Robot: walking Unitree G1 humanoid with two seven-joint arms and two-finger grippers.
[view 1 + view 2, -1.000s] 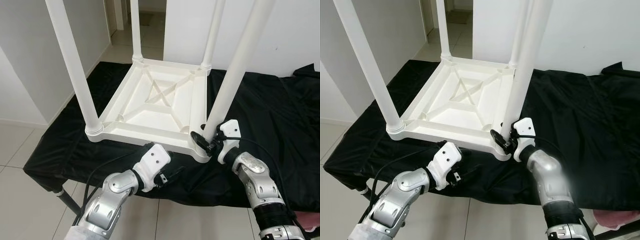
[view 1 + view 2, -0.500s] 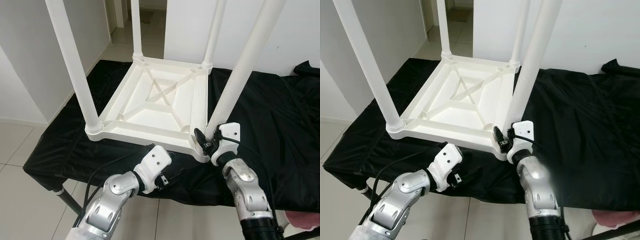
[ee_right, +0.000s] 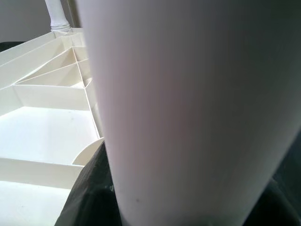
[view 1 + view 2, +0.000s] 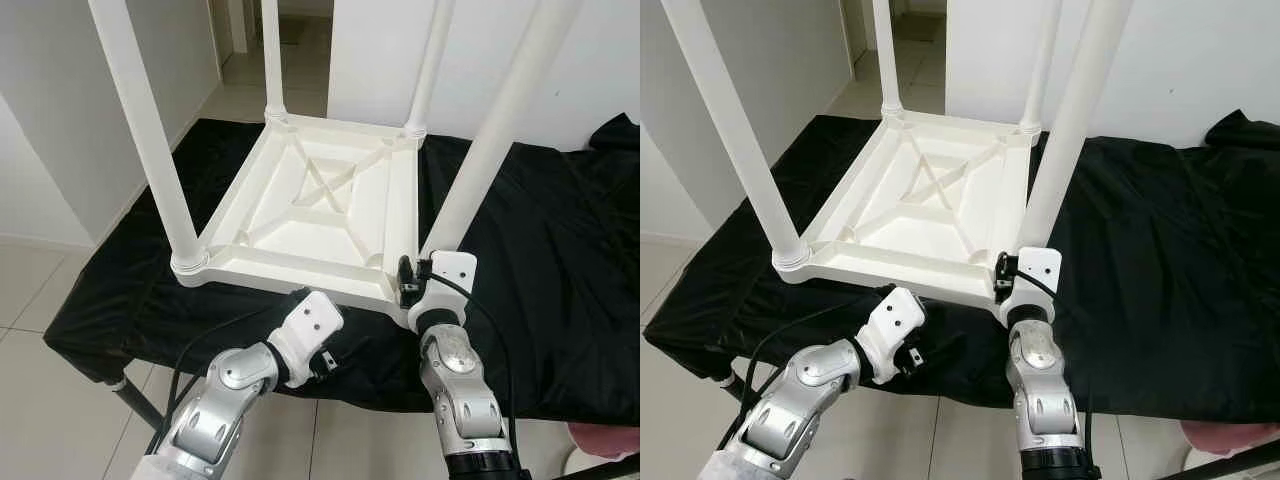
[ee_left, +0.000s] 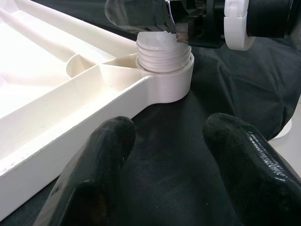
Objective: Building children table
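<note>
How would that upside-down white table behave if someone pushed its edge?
The white table looks like thin ribbed plastic, so probably light and stiff. It lies flat on the black cloth, which might bunch as it slides. Its tall legs stand upward, so a push there could perhaps tip it.

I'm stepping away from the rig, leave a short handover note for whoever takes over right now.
Right gripper: clamped on the base of the near-right leg, at its corner socket.
Left gripper: open, empty, low over the black cloth by the tabletop's front edge.
Tabletop lies upside down on the cloth; all four legs stand in their corners.
Done: three legs look seated.
Left: the near-right leg shows threads above the socket, so it probably needs more turning; then flip the table upright.
</note>
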